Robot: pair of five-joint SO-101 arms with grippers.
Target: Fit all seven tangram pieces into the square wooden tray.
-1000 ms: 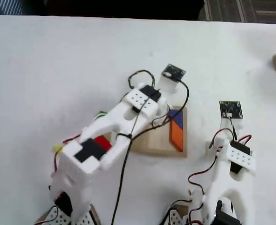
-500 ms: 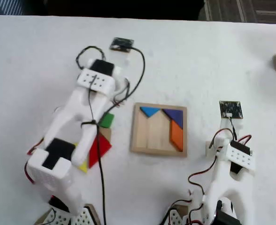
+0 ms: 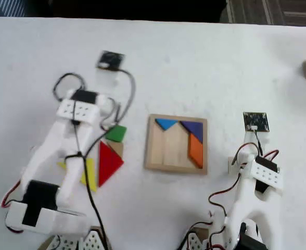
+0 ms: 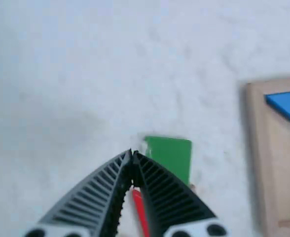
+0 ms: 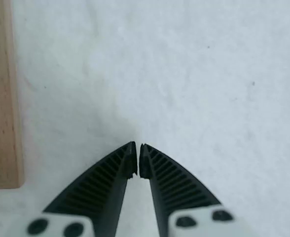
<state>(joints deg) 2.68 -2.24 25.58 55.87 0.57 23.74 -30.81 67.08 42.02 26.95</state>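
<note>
R gripper (image 5: pixel 137 147): tips pinched together, nothing between, over white table (image 5: pixel 209 74) just beside tray (image 3: pixel 176 169) edge. Loose pcs left of tray: yellow pc (image 3: pixel 89 173), red triangle (image 3: pixel 109 162) touching it, then green square (image 3: pixel 116 134). In tray: orange parallelogram (image 3: pixel 195 148) at right wall, purple triangle (image 3: pixel 193 127) & blue triangle (image 3: pixel 166 123) along far wall. L gripper (image 4: pixel 132 154): closed, empty, tips at green square's edge.

No readable text, labels, numbers or signs. Wooden tray (image 3: pixel 154 156) and tangram pieces (image 3: pixel 109 162) plain-faced. Small circuit board (image 3: pixel 256 121): any print too small to make out.
</note>
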